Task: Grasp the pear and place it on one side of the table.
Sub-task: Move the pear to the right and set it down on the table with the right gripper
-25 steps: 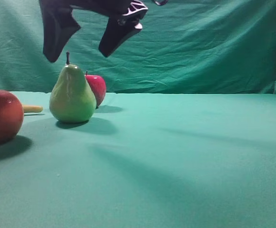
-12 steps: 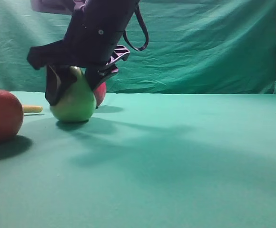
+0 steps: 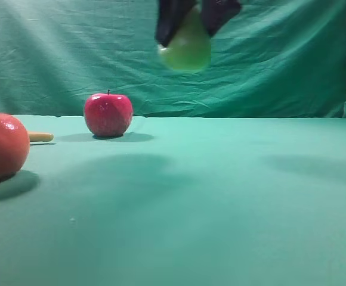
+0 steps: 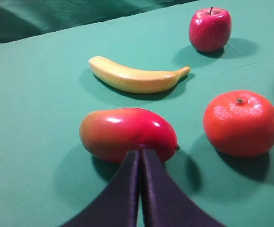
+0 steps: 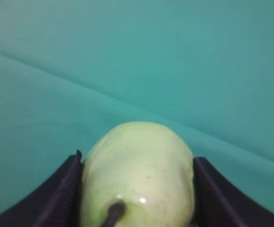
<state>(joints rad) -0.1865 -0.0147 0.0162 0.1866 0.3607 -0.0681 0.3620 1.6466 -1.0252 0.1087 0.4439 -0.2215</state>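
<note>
Taking the red apple (image 3: 108, 114) as the marker: well to its left, at the frame edge, the big orange-red fruit (image 3: 3, 145) is sitting on the counter (image 3: 221, 202), with a yellow tip of the banana (image 3: 40, 136) peeking out between them. The left end effector (image 4: 141, 189) is hanging just above the mango (image 4: 127, 134) (only the wrist view shows it), its two fingers pressed together with nothing between them. Up and to the right of the apple, high over the counter, the right end effector (image 3: 191, 15) is pinching the pear (image 3: 187, 46) by its upper body, and the rounded bottom is hanging free below the fingers (image 5: 56, 194). The risk is that glossy, tapering skin: any jolt during the carry could let the pear slide down and drop, then roll toward the apple.
</note>
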